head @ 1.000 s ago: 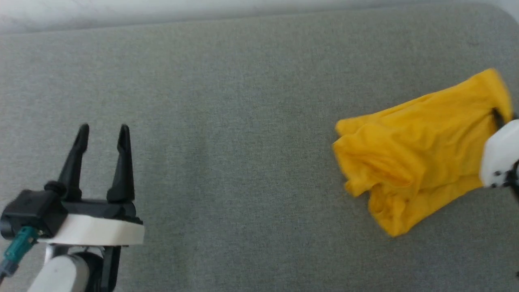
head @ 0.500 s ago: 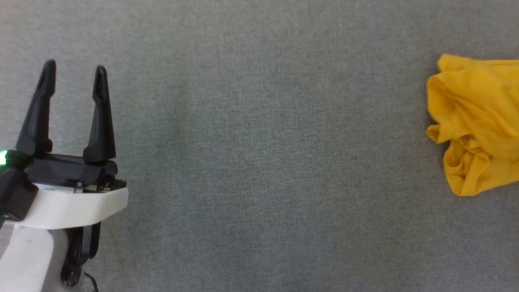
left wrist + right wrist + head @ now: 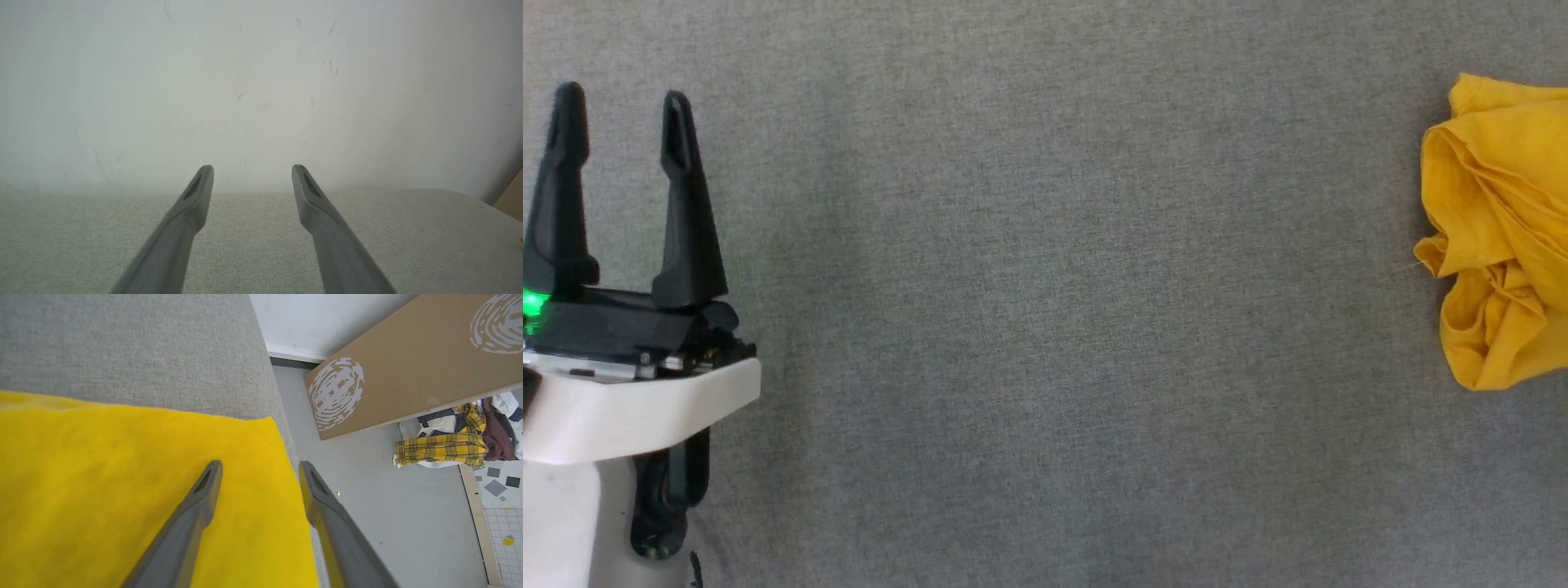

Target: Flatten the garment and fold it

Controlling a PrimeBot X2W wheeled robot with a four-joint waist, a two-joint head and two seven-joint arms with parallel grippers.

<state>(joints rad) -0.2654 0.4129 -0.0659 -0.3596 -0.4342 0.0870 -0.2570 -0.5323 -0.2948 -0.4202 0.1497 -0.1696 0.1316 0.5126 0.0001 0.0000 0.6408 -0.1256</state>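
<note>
Standing well apart, the two long dark fingers of the left gripper (image 3: 621,94) are held over the flat grey woven fabric surface (image 3: 1045,327), with bare fabric seen between them. In the left wrist view the left gripper (image 3: 252,167) is pointed toward a plain white scuffed wall (image 3: 261,81) at the far edge of that surface.

The two dark fingers of the right gripper (image 3: 260,463) are likewise set apart. The crumpled mustard-yellow cloth garment (image 3: 122,477) is seen beneath and between them; whether the fingertips touch the cloth cannot be told.

In the head view the garment (image 3: 1503,237) is located at the right edge, bunched in folds on the grey surface and well apart from the left gripper. In the right wrist view one corner is laid near the surface's edge, beyond which a grey floor (image 3: 388,506) is seen. A long brown board (image 3: 408,363) with white swirl marks is placed there, with a heap of clothes (image 3: 441,449) just beside it.

Count: two grippers, two fingers each; one garment; one board bearing two swirl marks; one heap of clothes
</note>
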